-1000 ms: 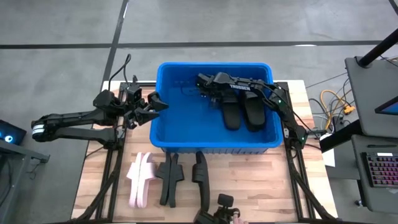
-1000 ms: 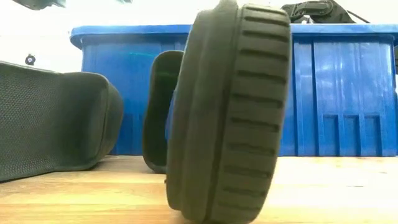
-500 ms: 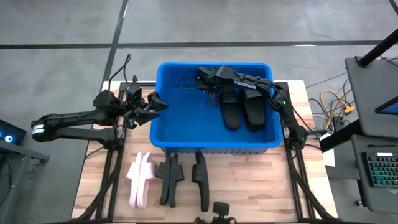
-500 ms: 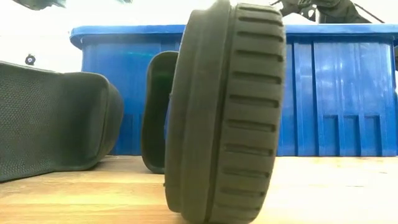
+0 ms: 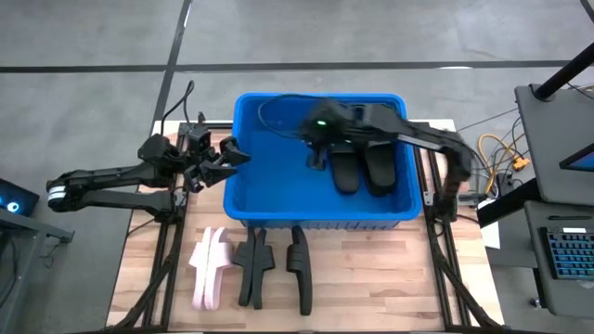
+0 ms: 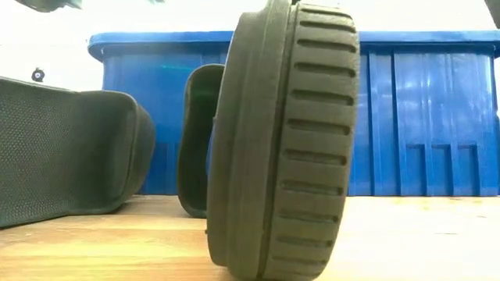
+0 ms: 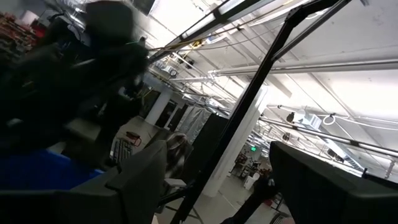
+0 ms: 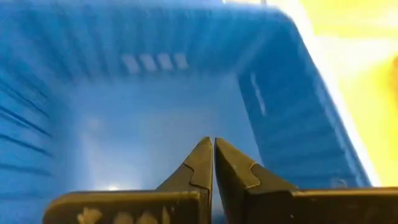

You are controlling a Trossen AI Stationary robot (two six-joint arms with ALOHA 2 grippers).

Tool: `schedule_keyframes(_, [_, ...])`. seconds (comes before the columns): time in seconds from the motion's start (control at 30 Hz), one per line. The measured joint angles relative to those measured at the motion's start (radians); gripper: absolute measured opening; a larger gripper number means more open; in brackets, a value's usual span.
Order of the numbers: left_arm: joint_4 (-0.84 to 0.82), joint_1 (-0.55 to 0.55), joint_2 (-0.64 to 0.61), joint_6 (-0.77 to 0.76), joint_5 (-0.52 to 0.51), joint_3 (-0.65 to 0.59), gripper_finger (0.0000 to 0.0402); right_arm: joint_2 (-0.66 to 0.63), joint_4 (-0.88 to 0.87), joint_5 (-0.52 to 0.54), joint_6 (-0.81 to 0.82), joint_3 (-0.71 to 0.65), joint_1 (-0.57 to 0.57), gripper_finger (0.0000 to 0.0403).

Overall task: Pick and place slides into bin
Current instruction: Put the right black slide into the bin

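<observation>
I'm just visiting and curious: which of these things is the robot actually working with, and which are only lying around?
Part of the job:
- blue bin
- two black slides in the bin
- pink slides and black slides on the table
- right gripper, shut, over the bin
- left gripper, open, beside the bin

Just lying about:
- yellow cables
- keyboard

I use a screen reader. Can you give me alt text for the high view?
A blue bin holds two black slides, with the right gripper shut above its floor. The left gripper hangs open outside the bin's left wall.
</observation>
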Motion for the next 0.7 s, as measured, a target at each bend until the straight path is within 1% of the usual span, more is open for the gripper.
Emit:
schedule_keyframes(0.13, [-0.001,0.000,0.017,0.000,0.000,0.000,0.0270,-0.148,0.117,0.000,0.075,-0.045,0.099,0.0008])
schedule_keyframes(0.17, [0.000,0.000,0.023,0.000,0.000,0.000,0.0270,-0.182,0.141,0.014,0.095,-0.060,0.129,0.0008])
schedule_keyframes(0.2, [0.000,0.000,0.030,0.000,0.000,0.000,0.0270,-0.214,0.160,0.059,0.119,-0.077,0.163,0.0008])
schedule_keyframes(0.27, [0.000,0.000,0.043,0.000,-0.001,0.000,0.0270,-0.273,0.173,0.196,0.166,-0.113,0.238,0.0008])
schedule_keyframes(0.33, [0.002,0.000,0.057,0.000,-0.002,0.000,0.0270,-0.324,0.161,0.309,0.194,-0.150,0.312,0.0008])
schedule_keyframes(0.4, [0.003,0.000,0.073,0.000,-0.003,0.000,0.0270,-0.372,0.168,0.368,0.235,-0.190,0.381,0.0008])
schedule_keyframes(0.57, [0.027,0.000,0.112,-0.001,-0.003,0.000,0.0270,-0.431,0.229,0.383,0.380,-0.283,0.525,0.0008])
schedule_keyframes(0.63, [0.041,0.000,0.123,-0.002,-0.001,-0.001,0.0270,-0.434,0.289,0.379,0.429,-0.313,0.573,0.0008])
schedule_keyframes(0.7, [0.049,0.000,0.129,-0.001,-0.001,0.001,0.0270,-0.435,0.386,0.357,0.437,-0.337,0.610,0.0008])
